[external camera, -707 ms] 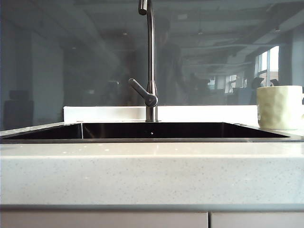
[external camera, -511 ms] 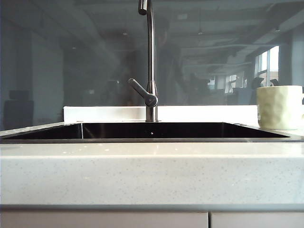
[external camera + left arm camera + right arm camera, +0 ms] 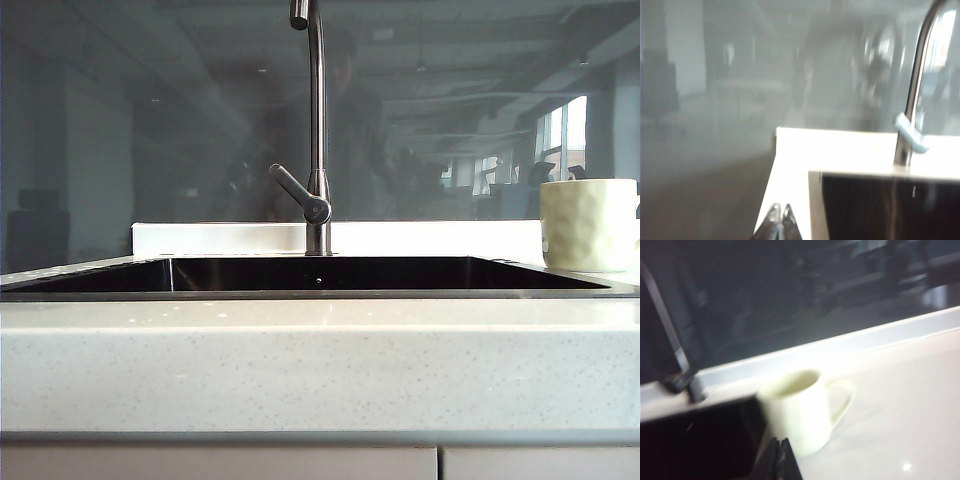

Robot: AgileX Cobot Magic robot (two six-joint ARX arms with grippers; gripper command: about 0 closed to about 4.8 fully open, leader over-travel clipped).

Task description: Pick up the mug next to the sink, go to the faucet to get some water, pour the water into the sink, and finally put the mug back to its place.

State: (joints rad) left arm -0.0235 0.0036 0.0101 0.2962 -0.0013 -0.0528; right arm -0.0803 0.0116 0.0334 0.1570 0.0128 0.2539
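Standing beyond right fingers (image 3: 780,452): mug (image 3: 800,412).

- Exterior view: set low, just off the tabletop's (image 3: 320,365) front edge and level with it, facing straight back over the sink (image 3: 320,275) to the faucet (image 3: 317,130) and glass wall; mug (image 3: 588,225) at the far right edge.
- Left wrist view: behind the left hand (image 3: 779,220), tips closed, looking along the sink's (image 3: 890,205) left end toward the faucet (image 3: 912,105); blurred.
- Right wrist view: close behind the right hand (image 3: 779,457), tips closed, facing the mug (image 3: 800,410) at the sink's (image 3: 695,440) right end.
- Shared: the sink in all three views; the mug in the exterior and right wrist views.
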